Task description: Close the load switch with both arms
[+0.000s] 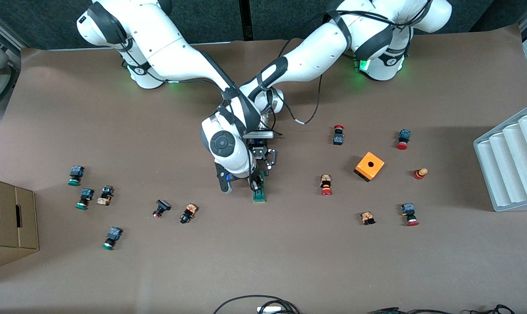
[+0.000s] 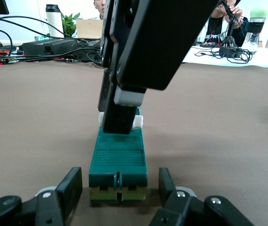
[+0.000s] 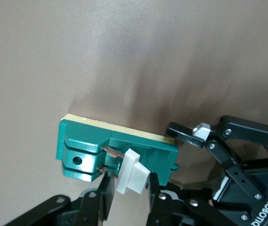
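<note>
— Lying flat near the middle of the worktop (image 1: 289,270), well away from every edge, is that the load switch (image 1: 259,195)?

— Yes, the dark-green block, with its white lever (image 3: 133,172) sticking up from the top.

— Where is the right pincer (image 3: 128,197)?

— Down on the switch. In the right wrist view its two fingers stand either side of the white lever, still closing around it, not yet pinching it.

— And the left pincer (image 2: 120,188)?

— Low at the worktop, at the end of the switch that lies farther from the front camera. Its fingers (image 2: 70,186) are spread, one just beside each long side of the block, not clamped on it.

— Anything else about?

— An orange box (image 1: 369,166) toward the left arm's end, small push buttons scattered both ways, a white tray (image 1: 509,161) at the left arm's edge and a cardboard box (image 1: 8,222) at the right arm's edge.
</note>
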Robot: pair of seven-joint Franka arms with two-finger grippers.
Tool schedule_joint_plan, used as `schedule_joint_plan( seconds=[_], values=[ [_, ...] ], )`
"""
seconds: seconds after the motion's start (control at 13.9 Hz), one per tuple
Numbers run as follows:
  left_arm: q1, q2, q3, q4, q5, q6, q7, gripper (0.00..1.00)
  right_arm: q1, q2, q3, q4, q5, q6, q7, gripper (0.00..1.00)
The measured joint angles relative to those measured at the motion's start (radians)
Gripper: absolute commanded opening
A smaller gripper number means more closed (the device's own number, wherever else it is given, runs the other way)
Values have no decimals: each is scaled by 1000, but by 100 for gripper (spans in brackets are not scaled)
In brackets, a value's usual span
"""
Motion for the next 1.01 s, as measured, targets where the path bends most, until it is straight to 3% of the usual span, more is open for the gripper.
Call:
schedule_joint_plan(
  seconds=[1.01],
  values=[
    [0, 0, 0, 0, 0, 0, 0, 73, -34, -21, 1, 16, 9, -6, -1, 23]
  ],
)
